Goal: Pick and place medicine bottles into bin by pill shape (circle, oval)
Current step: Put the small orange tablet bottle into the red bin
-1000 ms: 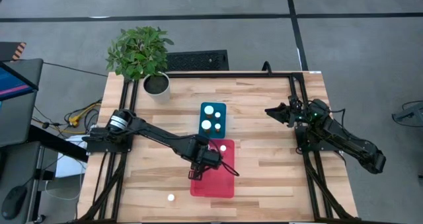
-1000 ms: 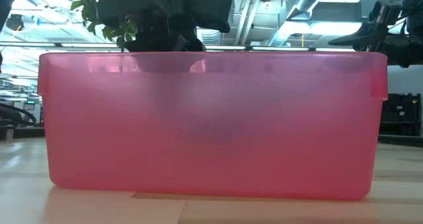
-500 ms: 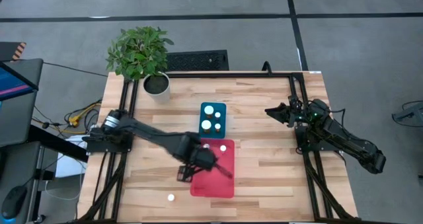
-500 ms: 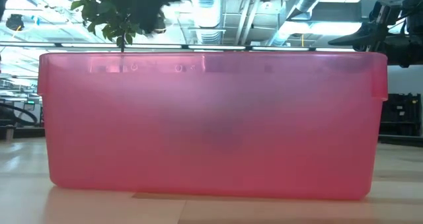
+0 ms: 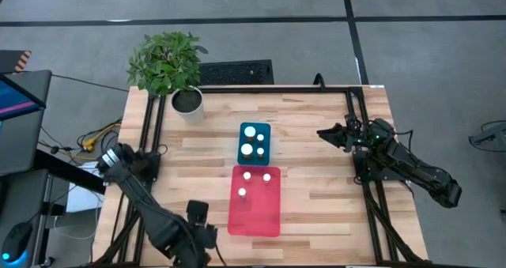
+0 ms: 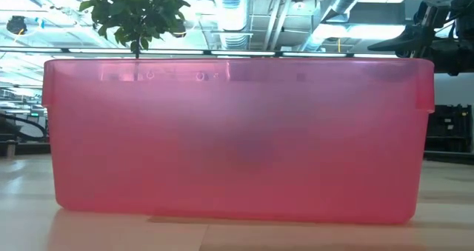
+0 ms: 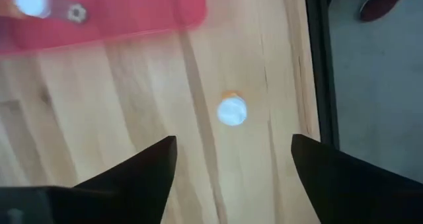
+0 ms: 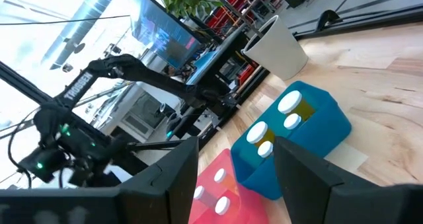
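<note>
Your wooden table (image 5: pixel 316 141) carries a red bin (image 5: pixel 265 213) near its front edge and a blue bin (image 5: pixel 254 134) just behind it, the red holding three white-capped medicine bottles (image 5: pixel 242 193) and the blue four. Your left gripper (image 7: pixel 231 178) hovers spread wide and empty above a lone bottle (image 7: pixel 232 111) standing on the wood beside the red bin. Your right gripper (image 8: pixel 234 164) waits at the right edge, fingers parted, holding nothing.

Left gripper (image 7: pixel 231 168) jaws apart; right gripper (image 8: pixel 234 168) jaws apart.
</note>
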`<state>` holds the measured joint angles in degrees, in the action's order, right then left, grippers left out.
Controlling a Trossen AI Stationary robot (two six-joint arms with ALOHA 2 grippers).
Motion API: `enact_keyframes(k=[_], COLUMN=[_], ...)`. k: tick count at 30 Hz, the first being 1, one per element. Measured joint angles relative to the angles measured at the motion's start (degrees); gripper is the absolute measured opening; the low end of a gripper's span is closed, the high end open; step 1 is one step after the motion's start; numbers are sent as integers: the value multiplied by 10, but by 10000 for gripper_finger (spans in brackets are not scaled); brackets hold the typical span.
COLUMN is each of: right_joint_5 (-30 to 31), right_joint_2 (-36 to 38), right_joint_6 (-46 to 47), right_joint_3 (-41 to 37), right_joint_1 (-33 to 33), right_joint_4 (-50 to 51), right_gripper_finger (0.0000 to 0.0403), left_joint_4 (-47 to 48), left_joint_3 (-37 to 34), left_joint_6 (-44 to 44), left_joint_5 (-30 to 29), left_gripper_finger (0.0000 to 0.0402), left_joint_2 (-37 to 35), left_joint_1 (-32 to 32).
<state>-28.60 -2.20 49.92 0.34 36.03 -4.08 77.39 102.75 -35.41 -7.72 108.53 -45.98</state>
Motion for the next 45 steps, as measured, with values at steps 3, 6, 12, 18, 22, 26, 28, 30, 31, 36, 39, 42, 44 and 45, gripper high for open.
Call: enact_keyframes(k=[3,6,12,18,22,26,28,30,31,36,39,42,44,45], right_joint_5=[0,0,0,0,0,0,0,0,0,0,0,0,0,0], right_joint_2=[0,0,0,0,0,0,0,0,0,0,0,0,0,0], right_joint_6=[3,8,8,10,11,11,11,11,11,9,8,8,8,8], right_joint_3=[0,0,0,0,0,0,0,0,0,0,0,0,0,0], right_joint_1=[0,0,0,0,0,0,0,0,0,0,0,0,0,0], right_joint_4=[0,0,0,0,0,0,0,0,0,0,1,1,1,1], right_gripper_finger=[205,205,205,205,205,205,205,205,205,205,205,205,205,205], left_joint_4=[-41,-86,-166,-203,-246,-261,-259,-260,-259,-259,-259,-259,-259,-259], left_joint_3=[-35,-73,-142,-189,-212,-230,-237,-242,-243,-243,-243,-243,-243,-243], left_joint_6=[-14,-23,4,10,21,19,19,20,21,27,34,48,54,56], left_joint_5=[-5,-8,16,15,13,13,14,21,25,20,24,24,24,24], left_gripper_finger=[303,310,311,311,307,292,283,273,268,234,204,172,152,142], left_joint_2=[3,3,3,3,3,3,3,3,3,3,3,3,3,3], left_joint_1=[-7,-5,-3,-3,0,0,0,0,0,2,5,6,7,6])
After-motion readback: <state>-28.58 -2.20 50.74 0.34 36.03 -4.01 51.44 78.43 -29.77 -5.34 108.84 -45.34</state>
